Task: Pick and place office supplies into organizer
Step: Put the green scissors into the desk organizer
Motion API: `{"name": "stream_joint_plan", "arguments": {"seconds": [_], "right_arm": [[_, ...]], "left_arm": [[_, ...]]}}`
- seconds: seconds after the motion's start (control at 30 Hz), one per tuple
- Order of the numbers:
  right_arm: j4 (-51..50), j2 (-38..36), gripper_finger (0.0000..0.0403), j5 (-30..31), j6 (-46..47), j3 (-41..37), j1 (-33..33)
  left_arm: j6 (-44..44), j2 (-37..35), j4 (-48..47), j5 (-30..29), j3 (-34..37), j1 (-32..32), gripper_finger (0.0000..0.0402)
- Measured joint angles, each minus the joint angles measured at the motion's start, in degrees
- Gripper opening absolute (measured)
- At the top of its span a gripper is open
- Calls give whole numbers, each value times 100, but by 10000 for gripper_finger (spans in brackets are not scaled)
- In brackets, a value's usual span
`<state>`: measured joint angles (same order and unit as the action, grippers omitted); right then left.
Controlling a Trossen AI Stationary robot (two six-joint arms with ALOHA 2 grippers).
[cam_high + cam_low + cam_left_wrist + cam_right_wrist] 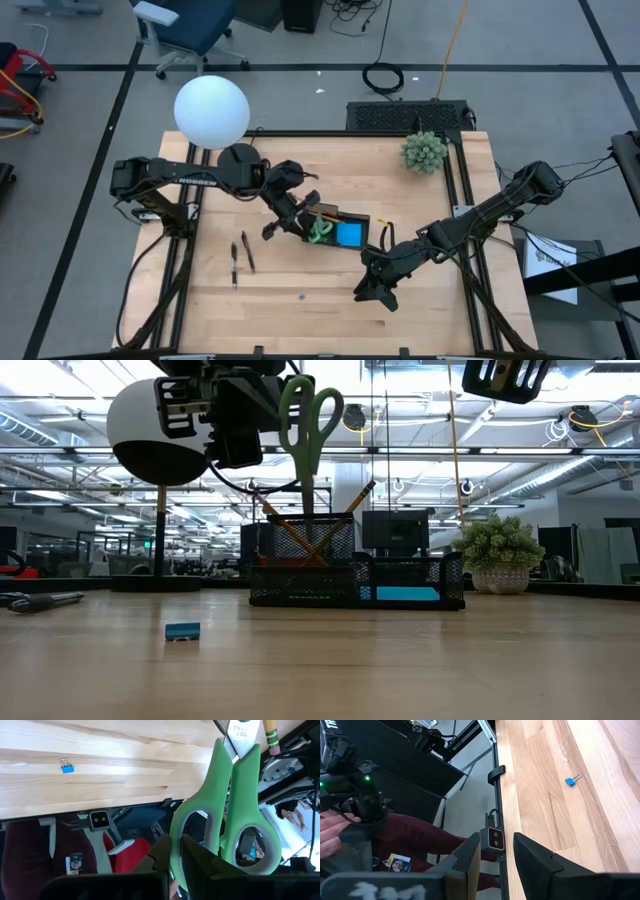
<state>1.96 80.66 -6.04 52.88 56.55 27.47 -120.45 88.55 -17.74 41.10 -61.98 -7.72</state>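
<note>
My left claw (pixel 284 213) hangs just above the organizer (pixel 338 232), its fingers nearly together at the green scissors' (pixel 308 435) handles; I can't tell if it's pinching them or letting go. Scissors stand blades-down in the tall back section beside two pencils (pixel 300 538); blue pad (pixel 350 235) is in. Two pens (pixel 242 257) and a small blue clip (pixel 183 631) remain on the counter (pixel 300 320). Right claw (pixel 372 291) idles half spread, empty.
</note>
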Motion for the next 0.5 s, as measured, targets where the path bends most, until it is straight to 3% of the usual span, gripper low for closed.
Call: {"name": "stream_joint_plan", "arguments": {"seconds": [0.5], "right_arm": [[0, 0, 105, 0, 0, 0, 0]], "left_arm": [[250, 0, 7, -4, 0, -336, 33]]}}
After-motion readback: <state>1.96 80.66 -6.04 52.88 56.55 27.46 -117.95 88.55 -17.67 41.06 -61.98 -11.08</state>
